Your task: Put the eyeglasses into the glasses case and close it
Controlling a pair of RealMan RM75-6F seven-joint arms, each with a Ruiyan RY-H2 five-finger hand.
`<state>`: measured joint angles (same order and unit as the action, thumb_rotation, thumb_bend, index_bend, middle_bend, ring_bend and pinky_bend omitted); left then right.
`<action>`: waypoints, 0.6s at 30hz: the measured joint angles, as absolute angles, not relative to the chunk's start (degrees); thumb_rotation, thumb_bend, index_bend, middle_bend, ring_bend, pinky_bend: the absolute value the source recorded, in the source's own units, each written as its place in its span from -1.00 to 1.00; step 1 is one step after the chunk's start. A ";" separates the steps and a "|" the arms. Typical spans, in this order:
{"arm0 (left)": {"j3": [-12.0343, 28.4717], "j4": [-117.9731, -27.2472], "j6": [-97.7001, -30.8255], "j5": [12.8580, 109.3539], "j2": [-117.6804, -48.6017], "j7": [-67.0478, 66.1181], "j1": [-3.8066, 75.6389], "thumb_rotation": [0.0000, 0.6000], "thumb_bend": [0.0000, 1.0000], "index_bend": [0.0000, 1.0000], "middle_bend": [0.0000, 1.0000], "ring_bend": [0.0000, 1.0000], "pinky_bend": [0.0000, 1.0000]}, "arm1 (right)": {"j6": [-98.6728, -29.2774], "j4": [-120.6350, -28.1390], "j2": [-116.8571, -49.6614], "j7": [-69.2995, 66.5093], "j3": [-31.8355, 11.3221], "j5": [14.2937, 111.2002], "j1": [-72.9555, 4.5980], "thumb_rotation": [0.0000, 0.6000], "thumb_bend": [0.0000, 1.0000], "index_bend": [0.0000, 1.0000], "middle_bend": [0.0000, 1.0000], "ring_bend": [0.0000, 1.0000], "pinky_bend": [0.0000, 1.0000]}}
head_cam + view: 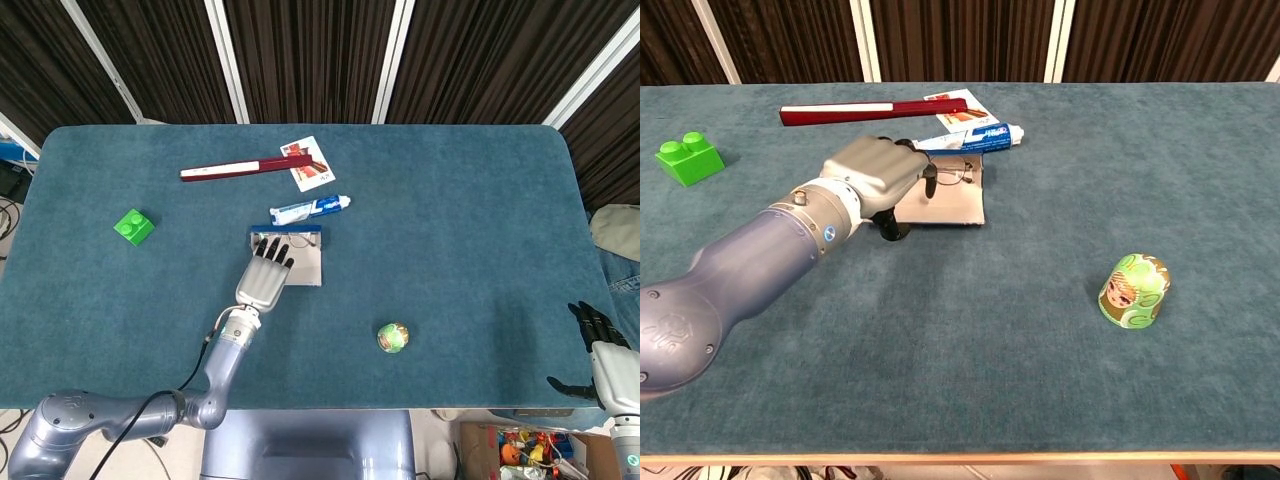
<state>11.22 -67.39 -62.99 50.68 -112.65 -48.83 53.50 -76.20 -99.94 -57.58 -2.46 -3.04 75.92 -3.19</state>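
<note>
Robot test lab, by the look of it. A teal felt-covered worktop (470, 200) stood before dark pleated curtains (310, 50) with white posts. Cables (8, 215) trailed at the left edge.

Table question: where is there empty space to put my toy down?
The right side of the table, past the toothpaste tube and the green ball, is bare. So is the near-left corner, below the green block. It is crowded in the middle, around the glasses case and the left hand.
</note>
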 measured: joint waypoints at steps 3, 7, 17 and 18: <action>11.85 -66.85 -63.06 50.69 -112.90 -48.75 53.53 1.00 -0.22 -0.29 -0.72 -0.91 -0.77 | -76.14 -100.09 -57.60 -2.23 -3.06 75.69 -3.20 1.00 -0.82 -1.00 -1.00 -1.00 -0.66; 12.85 -65.79 -63.09 50.69 -113.36 -48.74 53.81 1.00 -0.21 -0.23 -0.71 -0.91 -0.77 | -76.06 -100.24 -57.53 -2.28 -3.09 75.51 -3.19 1.00 -0.82 -1.00 -1.00 -1.00 -0.66; 16.05 -61.66 -63.05 49.83 -114.34 -48.60 54.69 1.00 -0.15 -0.16 -0.71 -0.91 -0.77 | -76.06 -100.33 -57.50 -2.28 -3.09 75.46 -3.18 1.00 -0.82 -1.00 -1.00 -1.00 -0.66; 16.36 -61.11 -62.97 49.68 -114.43 -48.51 54.77 1.00 -0.15 -0.16 -0.71 -0.91 -0.77 | -76.07 -100.33 -57.50 -2.28 -3.09 75.46 -3.18 1.00 -0.82 -1.00 -1.00 -1.00 -0.66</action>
